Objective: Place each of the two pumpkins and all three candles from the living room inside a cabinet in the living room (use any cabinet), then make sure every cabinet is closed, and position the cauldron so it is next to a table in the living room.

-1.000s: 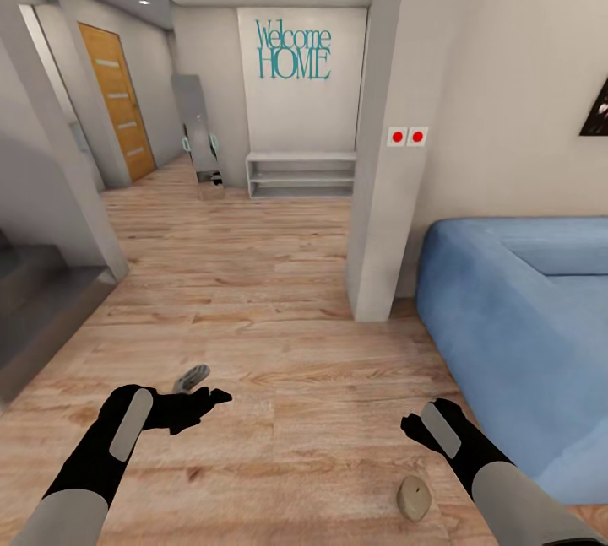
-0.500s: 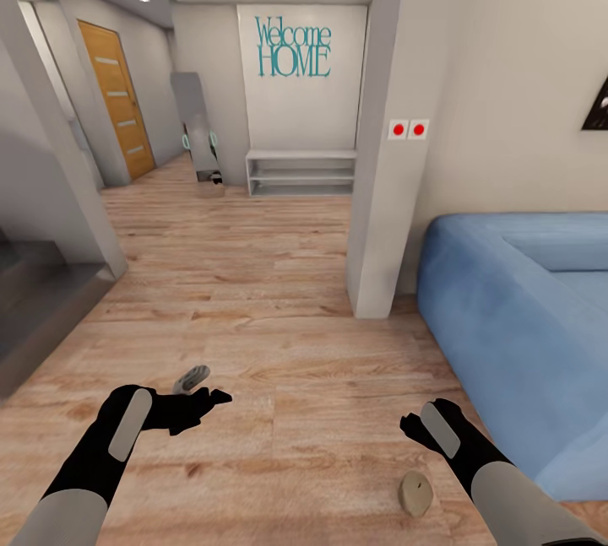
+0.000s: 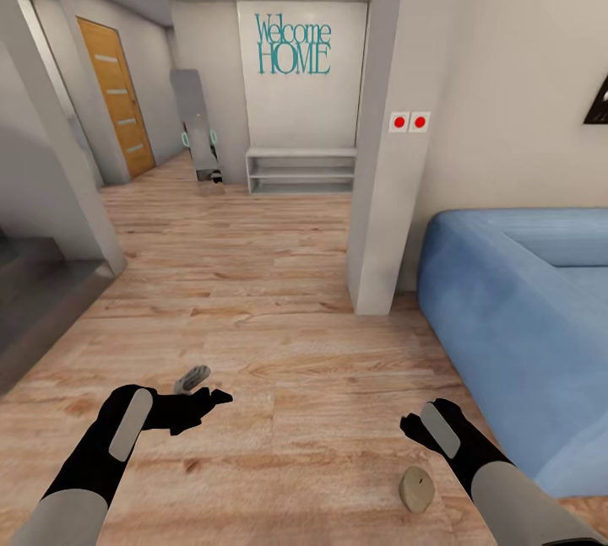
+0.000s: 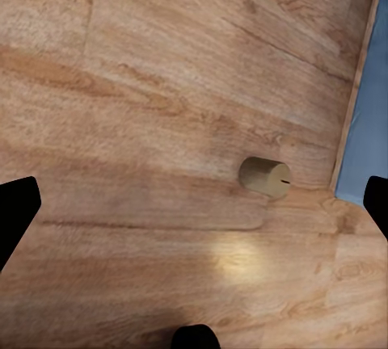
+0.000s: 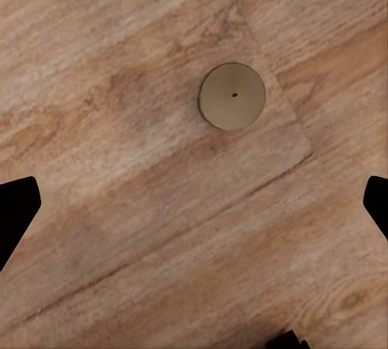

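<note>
A short beige candle [image 3: 416, 489] stands upright on the wood floor just beside my right forearm, close to the sofa. In the right wrist view this candle [image 5: 233, 96] shows from above as a round disc with a wick dot, ahead of the open right gripper [image 5: 194, 203]. The left wrist view shows a beige candle [image 4: 264, 177] on the floor beyond the open left gripper [image 4: 194, 203]. A small greyish part of my own hand shows just past the left gripper [image 3: 207, 402]. The right gripper [image 3: 411, 428] holds nothing. Pumpkins, cabinet, cauldron and table are out of view.
A blue sofa [image 3: 523, 318] fills the right side. A white wall pillar [image 3: 380, 191] stands ahead beside it. Beyond lies a hallway with a low white shelf [image 3: 301, 171], a wooden door [image 3: 118, 99] and a grey step [image 3: 34, 293] at the left.
The whole picture has shifted slightly, so the camera has moved a little; the candle by the right arm now sits a bit higher in view. Both arms hold the same pose.
</note>
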Motion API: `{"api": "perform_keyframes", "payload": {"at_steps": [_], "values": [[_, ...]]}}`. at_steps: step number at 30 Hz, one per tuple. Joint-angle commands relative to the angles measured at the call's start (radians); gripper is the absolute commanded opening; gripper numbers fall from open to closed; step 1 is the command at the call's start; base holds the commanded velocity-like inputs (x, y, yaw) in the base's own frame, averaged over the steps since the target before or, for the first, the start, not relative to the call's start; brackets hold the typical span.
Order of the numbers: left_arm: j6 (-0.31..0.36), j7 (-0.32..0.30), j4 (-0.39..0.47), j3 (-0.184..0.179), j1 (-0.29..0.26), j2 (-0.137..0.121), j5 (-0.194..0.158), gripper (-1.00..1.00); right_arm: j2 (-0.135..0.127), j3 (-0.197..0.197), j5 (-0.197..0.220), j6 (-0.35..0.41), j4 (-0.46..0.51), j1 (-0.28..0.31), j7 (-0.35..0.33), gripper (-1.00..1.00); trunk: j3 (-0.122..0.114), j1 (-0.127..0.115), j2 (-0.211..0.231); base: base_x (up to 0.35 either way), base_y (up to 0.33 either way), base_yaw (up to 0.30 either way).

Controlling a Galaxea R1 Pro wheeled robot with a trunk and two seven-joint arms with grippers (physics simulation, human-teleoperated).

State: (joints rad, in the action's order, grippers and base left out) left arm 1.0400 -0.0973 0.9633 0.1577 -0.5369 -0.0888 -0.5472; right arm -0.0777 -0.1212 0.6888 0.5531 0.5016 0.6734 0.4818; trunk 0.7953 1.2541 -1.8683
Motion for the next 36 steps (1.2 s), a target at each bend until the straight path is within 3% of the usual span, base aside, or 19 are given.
{"api": "perform_keyframes", "payload": {"at_steps": [1,14,19,22,26,30,36], "values": [[0.0,0.0,0.0,0.0,0.0,0.0,0.0,1.0,0.0,0.0,0.0,0.0,0.0,0.0,0.0,1.0,0.003,0.004,-0.007,0.0,0.0,0.0],[0.001,-0.001,0.0,0.0,0.0,0.0,-0.002,1.0,-0.004,-0.002,-0.001,0.001,-0.001,0.0,0.006,1.0,0.044,0.054,-0.098,0.0,0.0,0.0],[0.002,-0.027,0.0,0.002,0.003,-0.004,-0.042,1.0,-0.004,-0.003,-0.002,0.001,-0.002,0.0,0.006,1.0,0.06,0.073,-0.133,0.0,0.0,0.0],[0.002,-0.091,0.0,0.001,0.012,-0.045,-0.09,1.0,-0.004,-0.003,-0.002,0.0,-0.002,0.0,0.006,1.0,0.069,0.084,-0.154,0.0,0.0,0.0],[0.002,-0.243,-0.001,0.0,0.02,-0.115,-0.16,1.0,-0.004,-0.004,-0.002,-0.001,-0.002,0.0,0.006,1.0,0.082,0.1,-0.182,0.0,0.0,0.0],[0.002,-0.31,-0.004,0.001,0.022,-0.138,-0.174,1.0,-0.004,-0.005,-0.002,-0.003,-0.002,0.0,0.006,1.0,0.094,0.115,-0.21,0.0,0.0,0.0],[0.002,-0.325,-0.006,0.001,0.022,-0.148,-0.176,1.0,-0.004,-0.005,-0.003,-0.004,-0.002,0.0,0.005,1.0,0.113,0.138,-0.252,0.0,0.0,0.0]]}}
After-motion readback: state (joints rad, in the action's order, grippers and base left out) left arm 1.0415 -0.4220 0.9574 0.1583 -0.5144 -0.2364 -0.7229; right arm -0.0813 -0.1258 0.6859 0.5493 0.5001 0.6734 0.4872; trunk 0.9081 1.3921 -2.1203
